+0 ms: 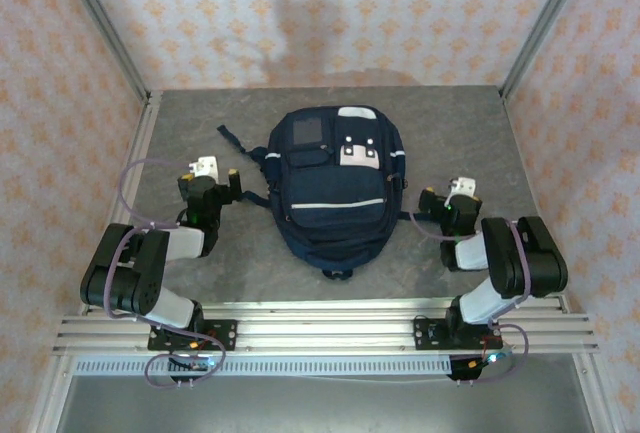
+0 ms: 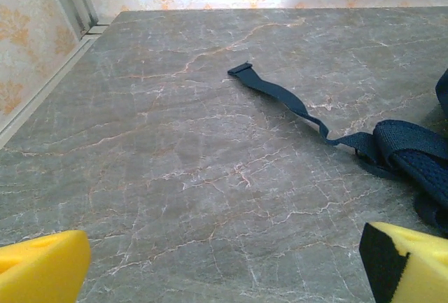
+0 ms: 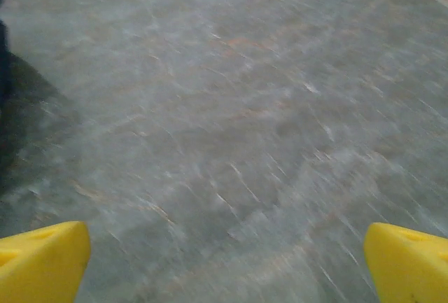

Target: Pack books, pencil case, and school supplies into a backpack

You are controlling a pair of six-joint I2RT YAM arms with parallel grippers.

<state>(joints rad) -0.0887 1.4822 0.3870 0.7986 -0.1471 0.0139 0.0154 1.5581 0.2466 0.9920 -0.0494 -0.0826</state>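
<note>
Backpack (image 1: 335,188), a single navy one, lies flat mid-worktop (image 1: 180,123) between two arms, one loose strap (image 2: 280,95) trailing to its left. The left pincer (image 1: 212,183) and right pincer (image 1: 442,213) both gape wide, holding nothing, with open stone stretching from each to the worktop's side edges.

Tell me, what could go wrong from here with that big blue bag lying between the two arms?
1. A loose strap trails across the table just ahead of the open left tool; it might snag there and drag the backpack.
2. The backpack lies flat, front up, apparently closed; its soft fabric may slide or bunch rather than open when the left tool or the open right tool pulls at it.
</note>
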